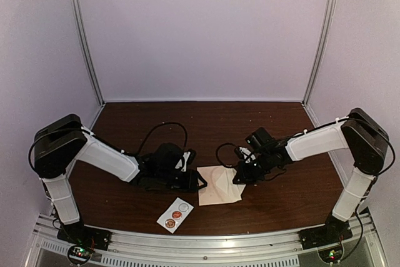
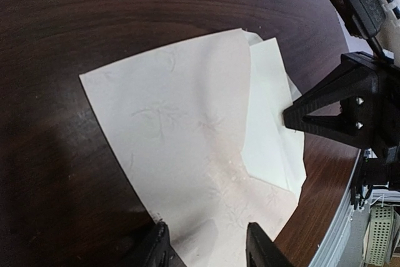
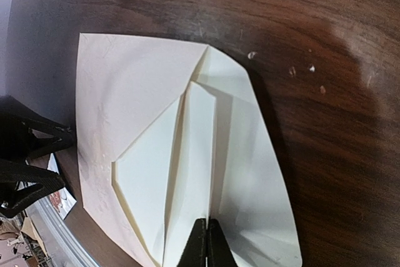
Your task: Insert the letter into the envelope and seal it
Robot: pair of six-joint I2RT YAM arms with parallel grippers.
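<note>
The pale pinkish-cream paper envelope (image 1: pixel 219 187) lies flat on the dark wooden surface (image 1: pixel 156 123), running arm to arm between both arms. Your left gripper (image 2: pixel 206 248) straddles its edge, jaws half open and holding nothing. Your right gripper (image 3: pixel 207 242), jaws fully closed, touches the whiter folded paper (image 2: pixel 269 117) at the opposite end.

Envelope (image 3: pixel 137 104) cut off at frame edge beside the right tool (image 3: pixel 207 229); contact beneath its closed tips was not discernible.
</note>
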